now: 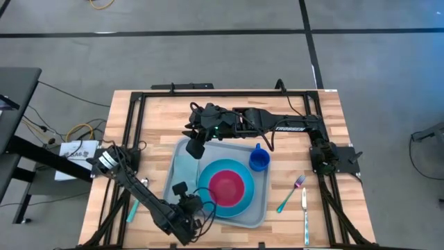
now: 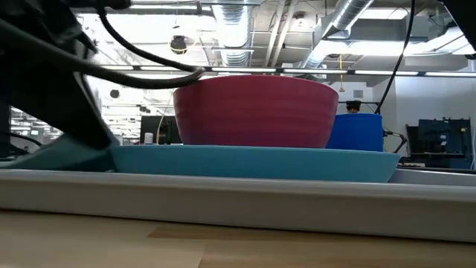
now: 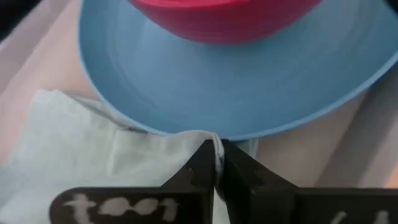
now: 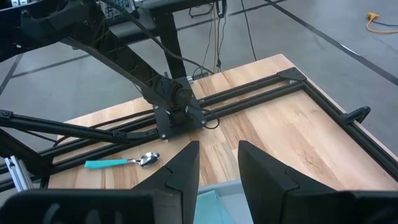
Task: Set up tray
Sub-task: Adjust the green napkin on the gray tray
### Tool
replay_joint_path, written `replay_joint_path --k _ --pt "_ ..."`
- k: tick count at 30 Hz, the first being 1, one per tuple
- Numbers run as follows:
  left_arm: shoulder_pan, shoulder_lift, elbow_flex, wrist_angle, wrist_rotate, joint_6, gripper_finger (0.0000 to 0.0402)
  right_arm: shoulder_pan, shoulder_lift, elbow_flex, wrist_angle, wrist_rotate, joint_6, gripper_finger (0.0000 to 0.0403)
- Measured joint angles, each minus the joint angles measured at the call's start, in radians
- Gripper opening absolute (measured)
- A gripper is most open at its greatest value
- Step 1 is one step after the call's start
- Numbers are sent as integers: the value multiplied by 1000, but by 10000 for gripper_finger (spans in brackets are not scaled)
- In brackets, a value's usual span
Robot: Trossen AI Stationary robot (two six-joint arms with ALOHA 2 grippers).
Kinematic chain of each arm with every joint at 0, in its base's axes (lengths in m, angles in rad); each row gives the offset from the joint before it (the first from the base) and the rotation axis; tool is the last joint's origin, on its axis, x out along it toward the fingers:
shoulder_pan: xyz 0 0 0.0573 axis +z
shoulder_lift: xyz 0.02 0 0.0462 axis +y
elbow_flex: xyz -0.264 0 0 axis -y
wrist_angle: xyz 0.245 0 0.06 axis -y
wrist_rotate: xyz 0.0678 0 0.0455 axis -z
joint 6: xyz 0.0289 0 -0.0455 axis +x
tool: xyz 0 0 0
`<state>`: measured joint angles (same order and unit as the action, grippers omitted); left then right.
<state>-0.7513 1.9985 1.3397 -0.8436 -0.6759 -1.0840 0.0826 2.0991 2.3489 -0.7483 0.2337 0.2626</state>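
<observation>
Tray [image 1: 182, 161] lies on the wooden table [image 1: 319, 132], carrying a blue plate [image 1: 243, 201] with a red bowl [image 1: 227, 186] on it and a blue cup [image 1: 259, 160]. Left gripper [image 3: 217, 163] has its jaws pinched together on the light-teal napkin [image 3: 74, 149], whose edge tucks under the plate rim just ahead of the fingertips. Right gripper [image 4: 217, 163] hovers over the tray's far corner, jaws parted and empty; beyond them lies a teal-handled spoon [image 4: 121, 162].

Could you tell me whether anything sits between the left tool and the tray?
Yes: the left tool is shut on a light-teal napkin lying on the tray, its edge tucked beside the blue plate.
</observation>
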Motion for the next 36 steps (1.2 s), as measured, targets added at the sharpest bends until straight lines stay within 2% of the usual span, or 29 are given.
replay_joint_path --k 5,9,19,27,32,36 --pt "38 0 0 78 108 93 3 0 0 0 0 0 0 102" --pt "47 0 0 99 147 152 14 0 0 0 0 0 0 102" --pt "47 0 0 109 172 205 86 0 0 0 0 0 0 102" --pt "41 0 3 238 235 243 127 0 0 0 0 0 0 102" --pt "37 0 60 122 246 152 121 0 0 0 0 0 0 102" --pt "23 -1 97 -28 172 79 101 0 0 0 0 0 0 102"
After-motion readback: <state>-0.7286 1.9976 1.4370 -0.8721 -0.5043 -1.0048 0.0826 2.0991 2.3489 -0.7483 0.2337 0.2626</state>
